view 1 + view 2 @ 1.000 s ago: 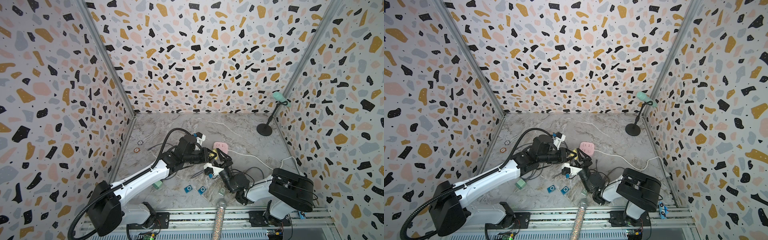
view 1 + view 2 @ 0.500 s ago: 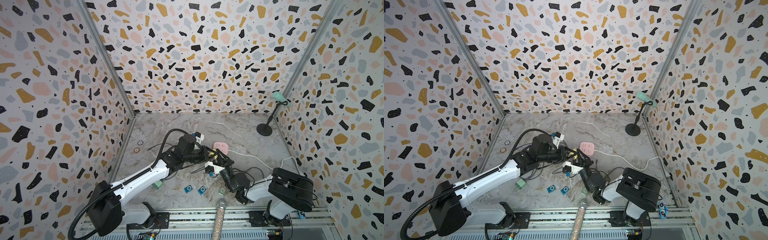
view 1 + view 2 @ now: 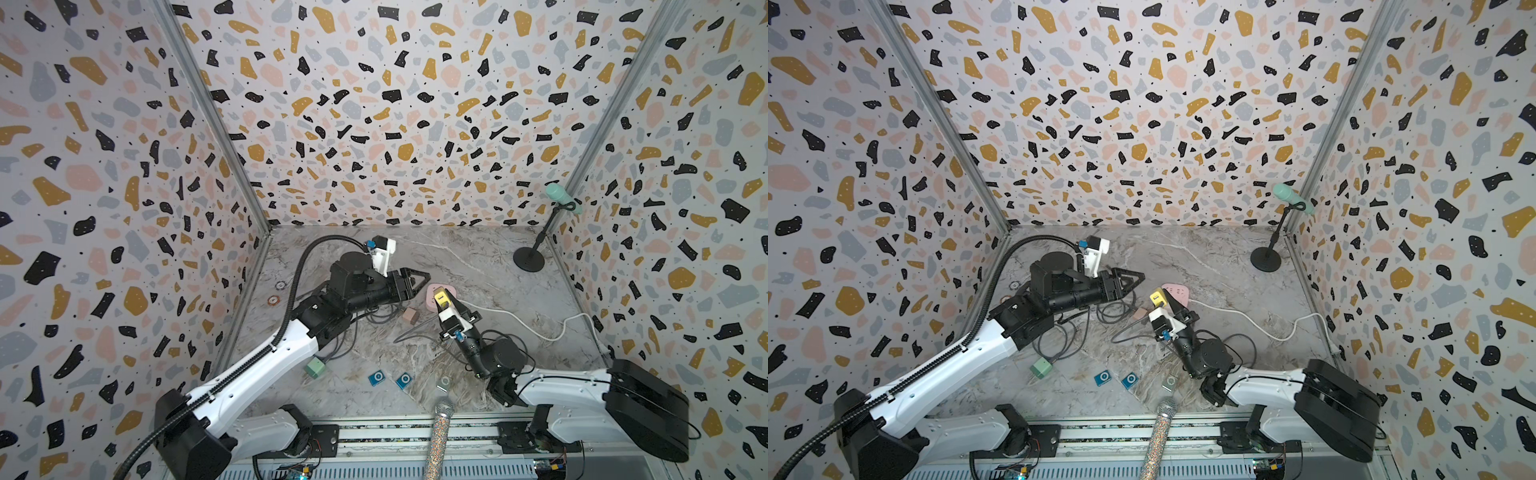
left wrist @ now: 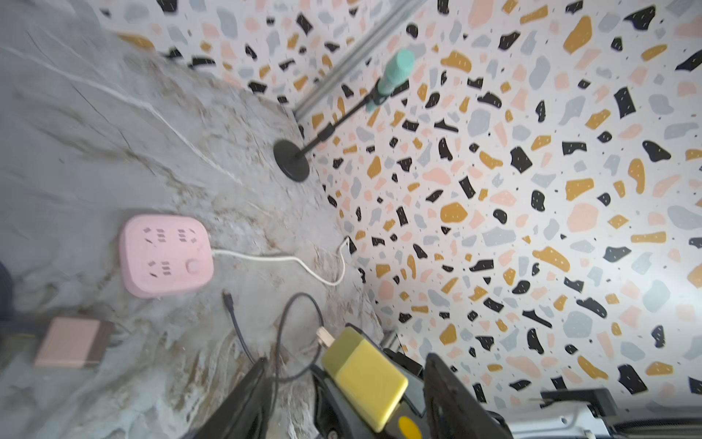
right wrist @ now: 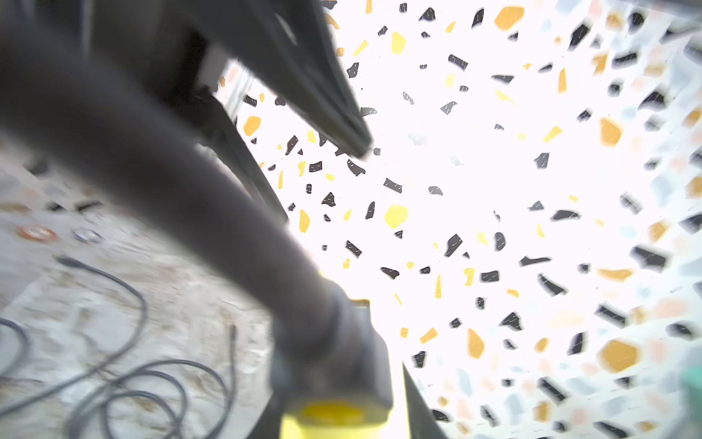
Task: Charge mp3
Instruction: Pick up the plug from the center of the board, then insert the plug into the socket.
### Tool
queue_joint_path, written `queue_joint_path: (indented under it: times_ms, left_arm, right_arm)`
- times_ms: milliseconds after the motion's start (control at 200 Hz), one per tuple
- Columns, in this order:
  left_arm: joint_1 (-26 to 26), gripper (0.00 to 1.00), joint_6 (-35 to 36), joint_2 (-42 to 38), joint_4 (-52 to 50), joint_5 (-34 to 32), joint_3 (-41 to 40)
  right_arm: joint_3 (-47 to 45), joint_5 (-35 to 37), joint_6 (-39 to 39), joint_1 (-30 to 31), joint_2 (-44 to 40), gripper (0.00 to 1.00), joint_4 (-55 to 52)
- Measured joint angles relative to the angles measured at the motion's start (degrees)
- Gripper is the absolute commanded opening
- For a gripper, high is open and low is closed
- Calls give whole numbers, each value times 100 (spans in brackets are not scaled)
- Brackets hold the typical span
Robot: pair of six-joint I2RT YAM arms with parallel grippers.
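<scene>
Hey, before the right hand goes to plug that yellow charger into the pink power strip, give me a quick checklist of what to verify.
1. Right hand shut on the yellow charger: ok.
2. Left hand open, not gripping the charger: ok.
3. Sockets on the pink power strip uncovered: ok.
4. Charger prongs facing the strip: cannot tell.
5. Black cable seated in the charger: cannot tell.
6. Cable reaching the mp3 players: not ok, they lie loose on the table.
</scene>
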Motion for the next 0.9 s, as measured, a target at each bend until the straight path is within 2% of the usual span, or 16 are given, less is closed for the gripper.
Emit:
queue_joint_path:
  times_ms: [155,325,621,901]
  left_arm:
    - [138,64,332,-114,-52,-400,48]
    - [138,62,520,109,-37,-540,4]
    - [138,60,748,726,-55,-684,-234]
    - [138,58,968,1156,-24,-848,-238]
  right_arm:
    - [127,-1211,1460,-802,-778,8,-1416]
    - [146,-2009,2393,-1370,-988,9,-2345]
    - [310,-2540,3429,-2127,-579,8,-2817]
    - [968,-2343,4081,-2389,262,8,-3416]
